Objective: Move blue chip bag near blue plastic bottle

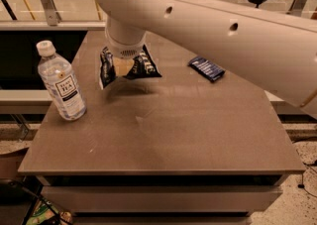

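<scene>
so the two-finger gripper (123, 68) hangs off the big white arm (213, 26) over the back-left part of the brown wooden table (188, 130); it's pinched tight on the crumpled, puffy dark blue chip bag (144, 64), grabbing it around the middle so the foil flares out on both sides of the fingers; the bag looks to be up off the table, since there's a soft shadow on the wood just under it

why it's held like that, my guess: a puffy bag is easier to carry in the air than to drag, and a mid grip keeps it from flopping one way

the clear, white-capped blue plastic bottle (63, 89) stands upright near the left edge of the table, to the left of the bag and a bit closer to the camera; they're near each other but not touching; upright and tall means it could tip if the bag or the arm bumps it, so I'd set the bag down beside it with a gap

the flat rectangular dark blue packet (206, 68) lies on the right side of the table, well apart from the bottle; not the thing to move

count: one chip bag; one bottle; one small packet; one table; one arm with one gripper
</scene>
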